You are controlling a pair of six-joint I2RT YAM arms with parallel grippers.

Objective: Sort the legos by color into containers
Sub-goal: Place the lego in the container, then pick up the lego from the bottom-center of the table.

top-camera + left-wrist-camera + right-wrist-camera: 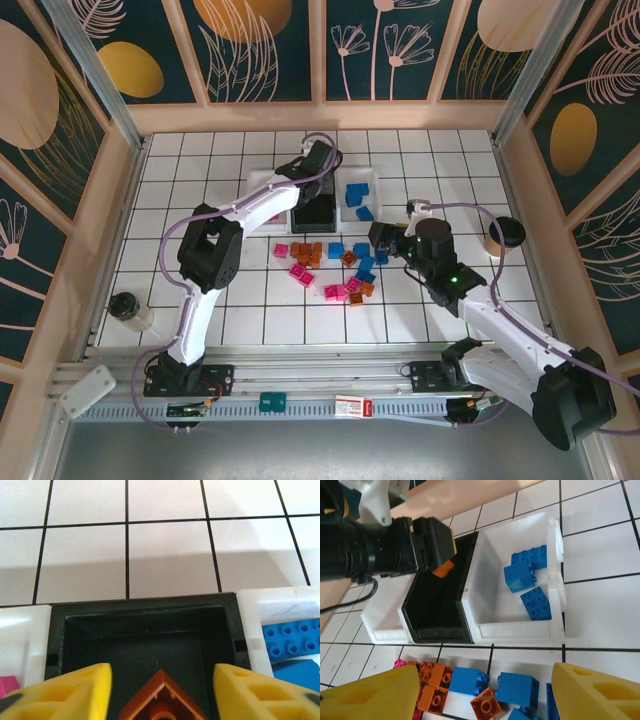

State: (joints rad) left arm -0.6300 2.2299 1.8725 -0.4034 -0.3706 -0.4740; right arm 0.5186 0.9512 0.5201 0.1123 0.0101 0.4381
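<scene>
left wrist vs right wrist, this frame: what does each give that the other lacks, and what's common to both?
Left wrist: a slanted look into the black bin, its floor bare, framed by the left gripper; a pink brick in the left white bin.
Right wrist: the loose legos on the tiles, orange, blue and pink, under the open right gripper; the left gripper seen from outside.
Both: the black bin, the orange brick over it between the left gripper's fingers (grip unclear), and the right white bin holding blue bricks.
</scene>
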